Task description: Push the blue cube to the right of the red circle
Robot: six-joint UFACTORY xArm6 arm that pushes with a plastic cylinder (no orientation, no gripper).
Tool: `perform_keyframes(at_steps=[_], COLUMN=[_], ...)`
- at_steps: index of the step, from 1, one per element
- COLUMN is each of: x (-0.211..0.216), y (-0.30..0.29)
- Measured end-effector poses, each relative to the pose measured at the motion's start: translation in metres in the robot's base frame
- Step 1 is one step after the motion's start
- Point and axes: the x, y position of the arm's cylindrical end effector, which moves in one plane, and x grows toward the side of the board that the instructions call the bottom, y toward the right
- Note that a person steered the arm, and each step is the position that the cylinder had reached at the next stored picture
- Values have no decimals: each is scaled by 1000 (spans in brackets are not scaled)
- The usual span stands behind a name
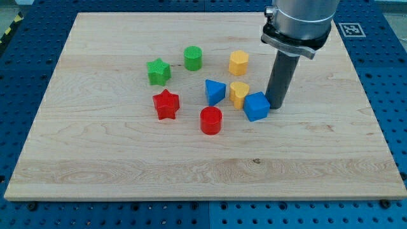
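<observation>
The blue cube (256,106) lies on the wooden board (95,152), right of centre. The red circle, a short red cylinder (211,120), stands to the cube's lower left, about a block's width away. My tip (276,106) rests on the board right at the cube's right side, touching or nearly touching it. The dark rod rises from there to the arm's grey body at the view's top right.
A yellow heart-like block (239,93) touches the cube's upper left. A blue triangle (215,91) sits left of it. A yellow hexagon-like block (238,62) lies above the heart-like one; a green cylinder (193,58), a green star (158,71) and a red star (166,104) lie further left.
</observation>
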Motion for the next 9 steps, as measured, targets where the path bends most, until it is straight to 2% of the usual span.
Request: perform_keyframes(at_steps=[5,8,9], x=[15,20,21], y=[-16,87,97])
